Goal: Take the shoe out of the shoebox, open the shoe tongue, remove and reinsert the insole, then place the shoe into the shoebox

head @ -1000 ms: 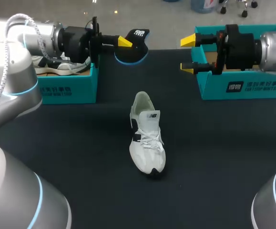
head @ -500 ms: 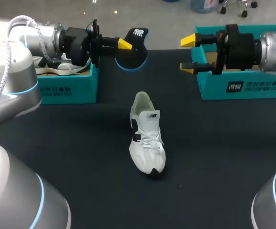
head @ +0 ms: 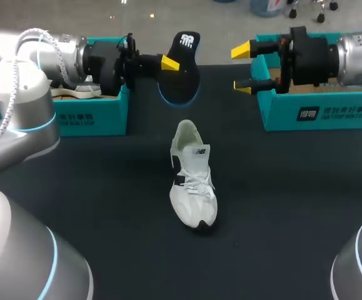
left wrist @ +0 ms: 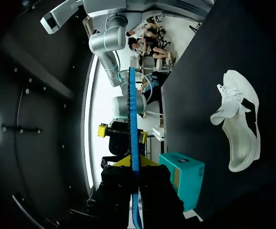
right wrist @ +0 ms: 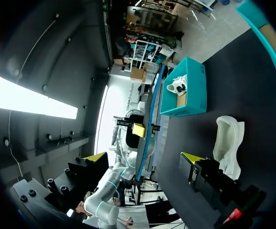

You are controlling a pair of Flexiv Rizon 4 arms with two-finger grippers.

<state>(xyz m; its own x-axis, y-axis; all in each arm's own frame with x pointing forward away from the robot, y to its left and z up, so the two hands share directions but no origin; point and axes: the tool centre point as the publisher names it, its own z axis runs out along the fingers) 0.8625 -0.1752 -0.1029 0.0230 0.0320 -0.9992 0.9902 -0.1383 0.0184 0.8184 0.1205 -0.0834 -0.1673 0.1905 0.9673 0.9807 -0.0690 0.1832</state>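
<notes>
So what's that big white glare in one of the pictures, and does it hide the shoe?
Right wrist view: an overhead light panel burns out white, away from the shoe, which shows clearly. Head view: even light, the shoe casting only a faint shadow on the table.

A black table (head: 93, 206) carries a teal box (head: 90, 117) at its far left side. A white sneaker (head: 74, 92) lies inside that box, resting on the brown cardboard floor, near the front wall.
</notes>
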